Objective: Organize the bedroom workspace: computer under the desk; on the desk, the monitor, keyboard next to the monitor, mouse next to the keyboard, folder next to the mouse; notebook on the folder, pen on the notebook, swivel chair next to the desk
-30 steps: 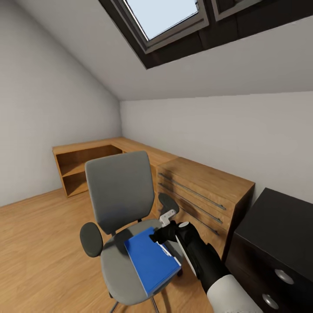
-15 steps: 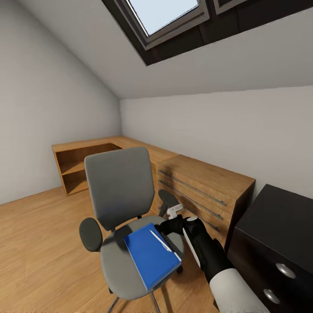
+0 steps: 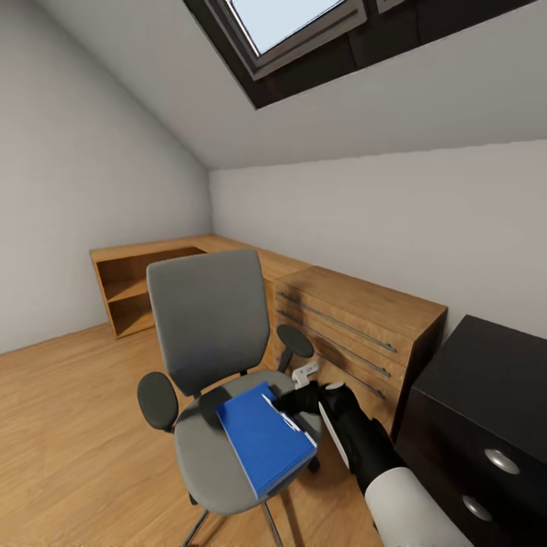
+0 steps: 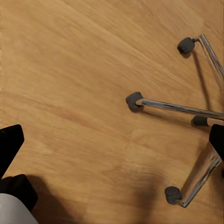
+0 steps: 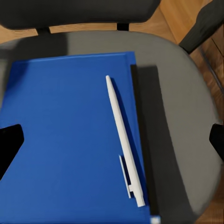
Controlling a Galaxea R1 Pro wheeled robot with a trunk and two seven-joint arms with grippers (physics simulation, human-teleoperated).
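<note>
The swivel chair [image 3: 209,327] with grey seat and back stands in front of me. A blue folder [image 3: 262,444] lies flat on its seat, and a white pen [image 3: 287,418] lies on top of the folder near one long edge. My right gripper [image 3: 292,400] hovers open just above the folder's far corner, by the pen's end. In the right wrist view the folder [image 5: 65,140] and pen [image 5: 122,140] lie between the spread fingers of the right gripper [image 5: 113,142]. My left gripper [image 4: 113,140] hangs open over the wood floor beside the chair's chrome base [image 4: 186,109]. Desk, monitor, keyboard, mouse, computer and notebook are out of view.
A light-wood drawer unit [image 3: 357,323] stands right behind the chair, joined to an open shelf unit [image 3: 140,281] in the corner. A black drawer cabinet [image 3: 479,403] is at the right. The sloped ceiling holds a skylight [image 3: 289,23]. Wood floor [image 3: 68,425] stretches to the left.
My right gripper moved back in over the folder's edge, partly covering the pen lying on it. The head view has shifted slightly; chair and folder stay put.
</note>
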